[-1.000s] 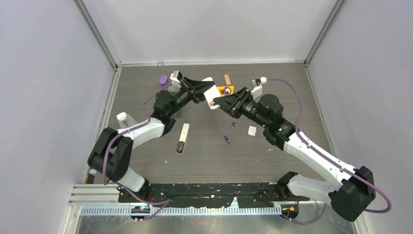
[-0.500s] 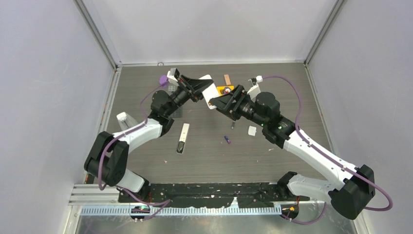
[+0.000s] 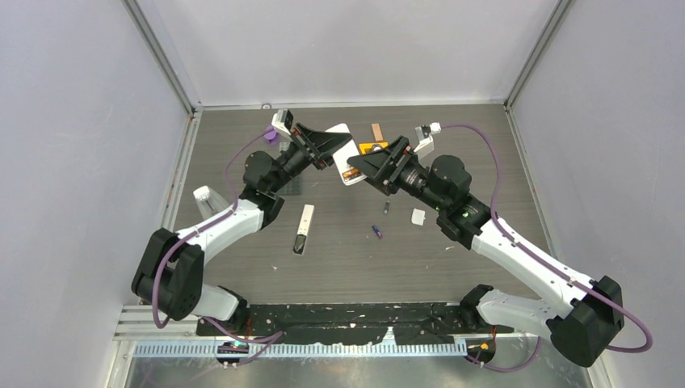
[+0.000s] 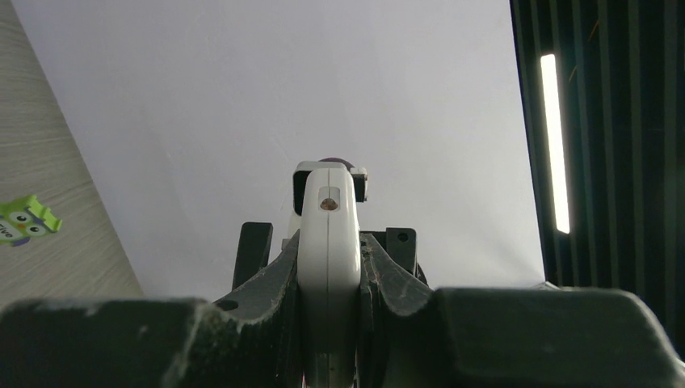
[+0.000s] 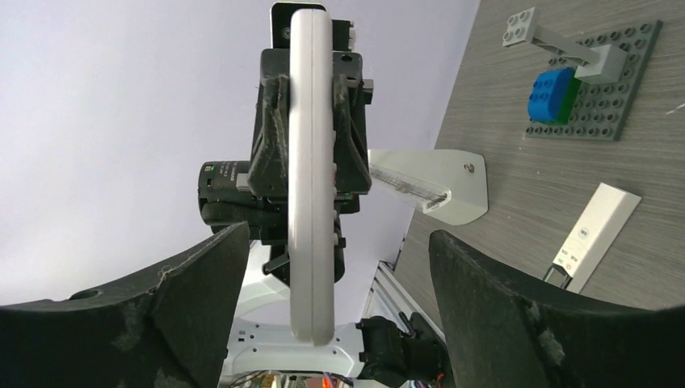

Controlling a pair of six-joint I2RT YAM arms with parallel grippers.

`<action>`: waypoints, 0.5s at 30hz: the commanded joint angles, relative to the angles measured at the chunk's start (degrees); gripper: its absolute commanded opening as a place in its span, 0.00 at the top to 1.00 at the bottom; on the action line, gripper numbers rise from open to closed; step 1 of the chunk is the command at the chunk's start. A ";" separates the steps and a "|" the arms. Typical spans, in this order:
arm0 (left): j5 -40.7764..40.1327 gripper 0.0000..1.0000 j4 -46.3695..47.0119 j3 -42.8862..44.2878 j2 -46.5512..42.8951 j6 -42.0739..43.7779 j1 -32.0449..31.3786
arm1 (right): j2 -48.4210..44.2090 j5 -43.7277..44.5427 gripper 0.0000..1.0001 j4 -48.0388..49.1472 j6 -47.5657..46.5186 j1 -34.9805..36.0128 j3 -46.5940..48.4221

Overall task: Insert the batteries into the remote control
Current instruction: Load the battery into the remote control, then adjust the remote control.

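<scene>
My left gripper (image 3: 329,150) is shut on a white remote control (image 3: 346,151), held in the air at the back of the table. In the left wrist view the remote (image 4: 327,242) stands edge-on between the jaws. My right gripper (image 3: 361,167) faces it, open; its fingers stand wide on either side of the remote's edge (image 5: 311,178) without touching. An orange battery (image 3: 350,172) shows at the remote's near end. A dark battery (image 3: 386,208) and a blue-purple battery (image 3: 376,231) lie on the table below the right gripper.
A second remote (image 3: 303,229) lies left of centre, also seen as the remote on the table (image 5: 594,234). A small white cover (image 3: 418,216) sits by the right arm. Orange-brown block (image 3: 376,132), purple piece (image 3: 271,133) and a grey baseplate with a blue brick (image 5: 590,89) lie at the back.
My right gripper has opened wide and let go at the remote's end, where an orange battery now shows. The left arm has shifted slightly left with the remote.
</scene>
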 commanded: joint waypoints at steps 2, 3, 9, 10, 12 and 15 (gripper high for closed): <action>1.62 1.00 -0.39 0.61 -2.40 1.49 0.25 | 3.10 -3.04 0.17 8.00 0.90 0.20 1.35; 1.93 1.00 -0.99 0.78 -2.61 1.54 0.25 | 3.92 -3.33 0.22 8.04 0.91 0.19 1.91; 4.02 0.96 -4.49 1.17 -3.62 1.98 0.51 | 6.05 -5.59 0.66 7.69 1.58 0.10 3.04; 4.57 0.94 -4.87 1.24 -3.73 2.13 0.52 | 5.96 -5.65 0.72 7.51 1.50 0.11 2.95; 6.39 0.85 -5.56 1.01 -3.94 2.54 0.80 | 5.75 -6.05 0.80 7.05 1.28 -0.05 2.71; 10.21 0.69 -5.54 0.14 -4.23 2.97 2.09 | 5.42 -8.59 0.88 6.62 0.49 -1.06 2.63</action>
